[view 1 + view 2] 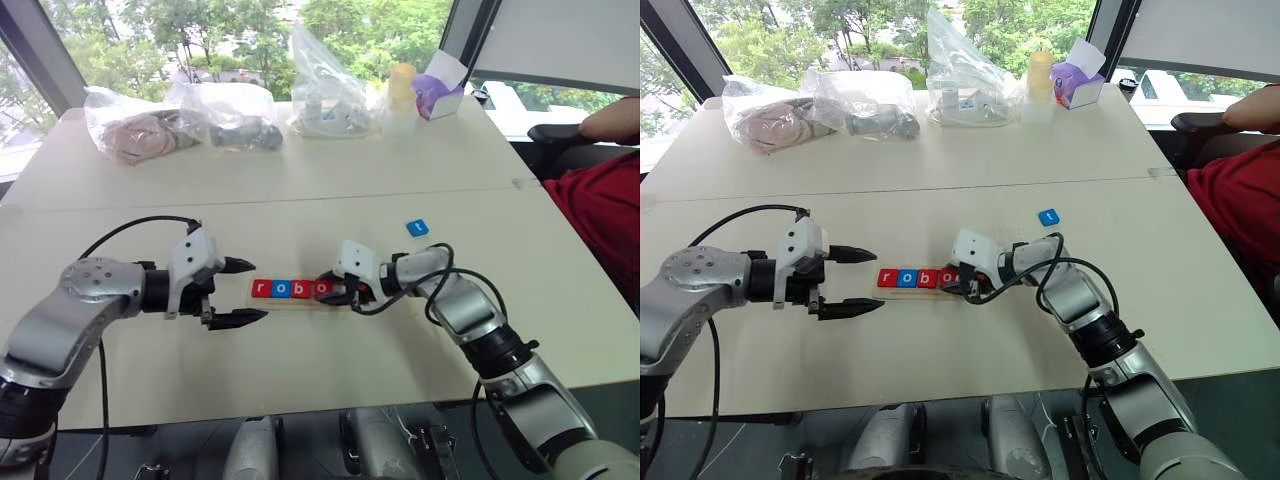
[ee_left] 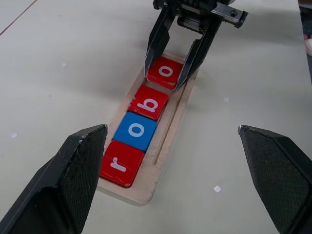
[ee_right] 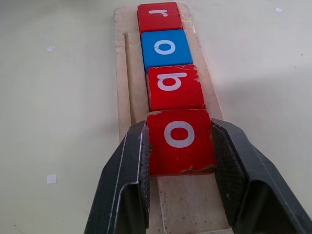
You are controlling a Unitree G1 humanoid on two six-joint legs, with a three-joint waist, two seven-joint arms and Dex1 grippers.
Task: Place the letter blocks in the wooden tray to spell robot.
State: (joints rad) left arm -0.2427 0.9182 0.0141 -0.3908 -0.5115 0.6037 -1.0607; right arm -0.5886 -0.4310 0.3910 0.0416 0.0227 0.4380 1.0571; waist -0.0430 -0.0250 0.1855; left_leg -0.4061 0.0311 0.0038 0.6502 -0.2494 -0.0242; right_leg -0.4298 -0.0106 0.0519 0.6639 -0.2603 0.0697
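The wooden tray (image 3: 124, 73) lies mid-table between my two grippers. Four letter blocks sit in it in a row: red r (image 3: 159, 16), blue o (image 3: 165, 47), red b (image 3: 174, 87) and a second, red o (image 3: 180, 141). My right gripper (image 3: 178, 126) is shut on that red o, one finger against each side, with the block resting in the tray beside the b. The blue t block (image 1: 417, 228) lies loose on the table, beyond and to the right of the tray. My left gripper (image 1: 258, 289) hangs open at the tray's r end, holding nothing.
Plastic bags (image 1: 180, 120) with contents, a pale bottle (image 1: 402, 95) and a purple box (image 1: 438, 95) line the table's far edge. A person in a red top (image 1: 600, 200) sits at the right side. A seam (image 1: 300, 200) crosses the tabletop behind the tray.
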